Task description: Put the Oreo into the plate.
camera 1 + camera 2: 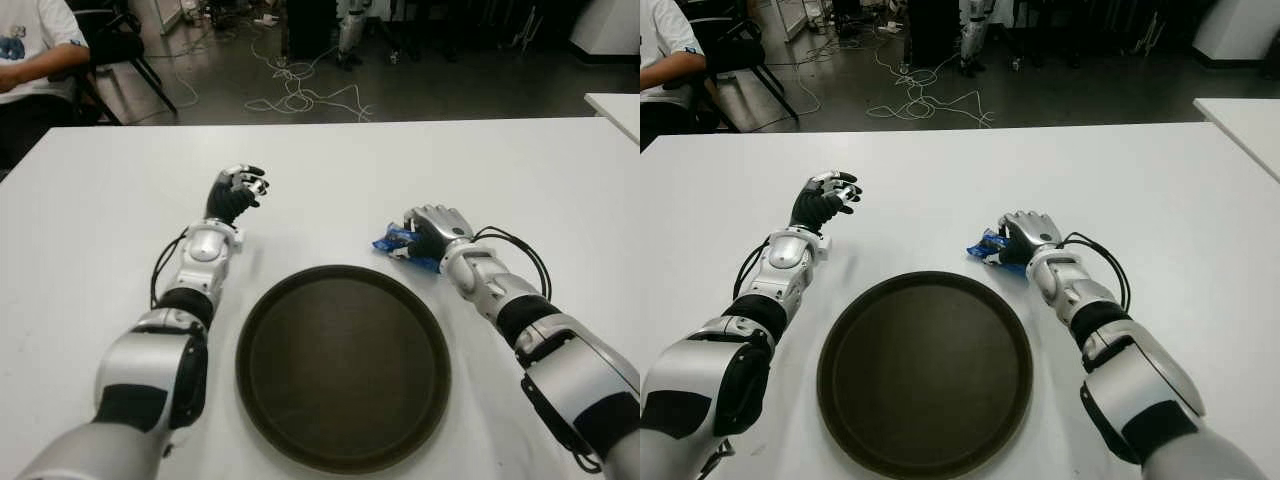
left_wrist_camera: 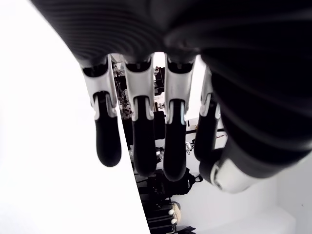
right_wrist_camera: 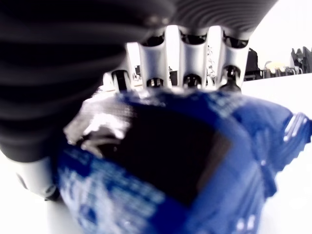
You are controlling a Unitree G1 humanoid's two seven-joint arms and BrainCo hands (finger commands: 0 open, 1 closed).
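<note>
While curled down over the blue Oreo packet (image 1: 396, 243) on the white table (image 1: 330, 170), the right hand (image 1: 432, 234) seen with fingers (image 3: 191, 62) wrapped across the wrapper's top, packet pressed against the palm in the right wrist view. Packet lying just beyond the upper right rim of the round dark plate (image 1: 343, 366), close to that rim but outside it; whether lifted clear of the tabletop, impossible to tell. Plate set between the two forearms, nothing on it, nothing between it and the packet.

Left of the plate, the left hand (image 1: 236, 192) raised with palm turned inward, fingers (image 2: 107, 131) loosely bent and slightly apart, holding nothing, dark fingertips hanging free in the left wrist view.

Beyond the far table edge, loose cables (image 1: 300, 95) tangled on the dark floor. At far left, a seated person (image 1: 30, 50) in a white shirt beside a black chair (image 1: 120, 45). At right, the corner of a second white table (image 1: 615, 105).
</note>
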